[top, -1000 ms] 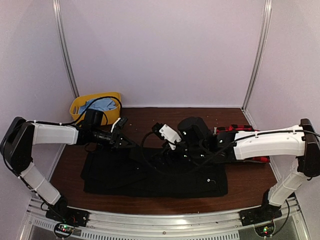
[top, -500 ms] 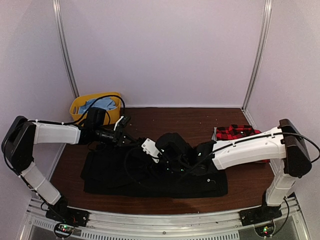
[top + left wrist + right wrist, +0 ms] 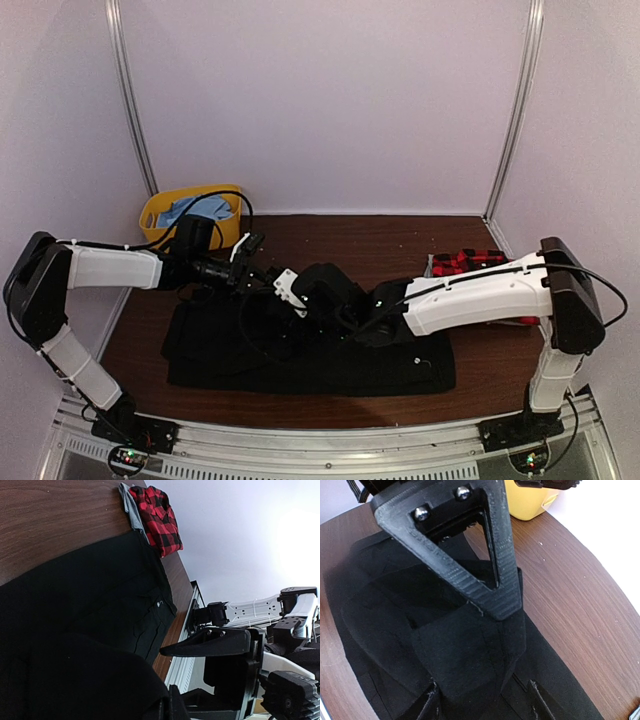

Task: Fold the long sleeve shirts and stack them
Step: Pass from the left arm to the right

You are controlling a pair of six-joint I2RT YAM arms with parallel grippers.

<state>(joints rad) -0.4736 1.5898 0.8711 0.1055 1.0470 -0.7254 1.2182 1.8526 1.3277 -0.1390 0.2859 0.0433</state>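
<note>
Three shirts on the table [image 3: 350, 235]: black shirt [image 3: 330, 365] lies spread across the near half, plaid shirt [image 3: 465, 262] sits folded on a grey one at the right edge. Your left gripper [image 3: 260, 275] is pinched together on a raised black fold. Your right gripper [image 3: 482, 702] has its fingers apart, straddling that flap.

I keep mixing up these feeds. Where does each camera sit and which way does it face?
Top external: above and behind the bases, looking down at the table; left arm and right arm show.
Left wrist: low over the black shirt, facing the plaid shirt; right arm shows.
Right wrist: over the black shirt, facing the yellow bin; open right gripper below, left gripper pinching a fold.
Shared: black shirt in all three; yellow bin in top and right wrist.
</note>
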